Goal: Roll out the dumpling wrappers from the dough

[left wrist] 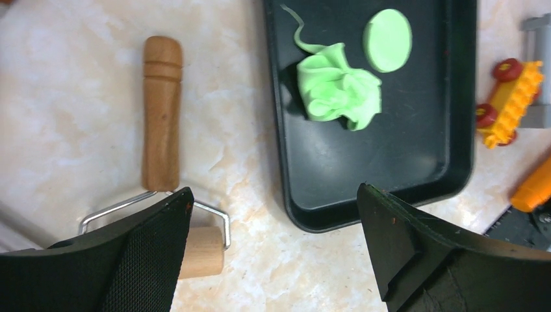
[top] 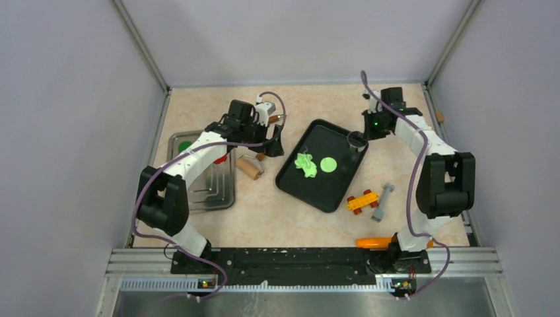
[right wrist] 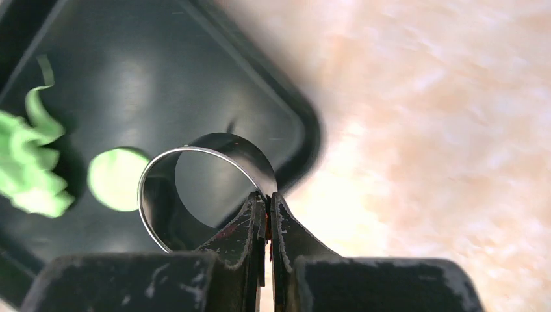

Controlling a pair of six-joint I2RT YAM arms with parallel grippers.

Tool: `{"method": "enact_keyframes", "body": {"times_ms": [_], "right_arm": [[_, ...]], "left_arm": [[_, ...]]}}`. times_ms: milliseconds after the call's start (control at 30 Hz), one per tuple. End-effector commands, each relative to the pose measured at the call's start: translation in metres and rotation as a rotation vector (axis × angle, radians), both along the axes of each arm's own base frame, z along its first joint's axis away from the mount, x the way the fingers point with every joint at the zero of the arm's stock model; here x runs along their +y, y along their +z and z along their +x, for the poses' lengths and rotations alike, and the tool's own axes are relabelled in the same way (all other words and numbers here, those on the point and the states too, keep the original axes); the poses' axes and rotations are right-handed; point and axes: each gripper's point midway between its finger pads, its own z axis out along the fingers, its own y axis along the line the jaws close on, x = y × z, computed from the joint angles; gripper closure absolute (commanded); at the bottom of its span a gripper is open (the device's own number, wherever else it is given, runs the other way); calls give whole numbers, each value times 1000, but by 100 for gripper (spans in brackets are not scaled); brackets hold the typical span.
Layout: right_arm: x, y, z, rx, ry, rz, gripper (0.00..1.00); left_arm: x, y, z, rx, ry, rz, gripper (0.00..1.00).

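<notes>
The right gripper (right wrist: pixel 268 218) is clamped tight on the thin wall of a metal ring (right wrist: pixel 154 211), its 2 fingers pressed together on the rim. It holds the ring over the far right corner of the black tray (top: pixel 320 191); whether the ring touches the tray cannot be told. On the tray floor lies 1 flat round green piece of dough (top: pixel 328 164). Just left of it, apart from it, is a crumpled scrap of green dough (top: pixel 306 165) with a thin strand curling off it. The left gripper (left wrist: pixel 274 192) is spread wide and holds nothing, hanging between the tray's left edge and a wooden rolling pin (left wrist: pixel 161 123) that lies on the table. Near the tray's right side sit a yellow toy car (top: pixel 362 201) and a gray piece (top: pixel 383 201). A metal tray (top: pixel 221 188) lies at the left.
</notes>
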Motion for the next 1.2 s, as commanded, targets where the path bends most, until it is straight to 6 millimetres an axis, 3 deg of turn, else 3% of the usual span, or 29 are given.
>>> {"method": "enact_keyframes", "body": {"times_ms": [0,100,233,367,467,500,633,733,933,1167], "right_arm": [[-56,20,10,-70,-178,-14,100],[-100,12,2,-55,-292,-34,100],[-138,-3,-16,-21,-396,-69,100],[-153,-23,-34,30,-436,-75,100],[-152,-29,-40,42,-431,-70,100],[-151,-29,-42,44,-431,-66,96],[-148,-20,-45,36,-437,-47,63],[-147,-5,-46,16,-449,-21,50],[-130,32,-52,-56,-400,62,43],[-95,62,-64,-99,-238,191,40]], "left_arm": [[19,6,21,-72,81,97,1],[31,3,27,-82,139,150,1],[31,4,26,-97,113,161,1],[36,10,27,-138,73,202,1],[47,13,29,-170,84,255,1],[50,15,28,-183,72,266,2],[62,20,27,-222,40,313,4],[68,25,32,-257,3,342,5],[69,18,57,-215,-128,439,13],[69,-6,111,-168,-200,470,16]]}}
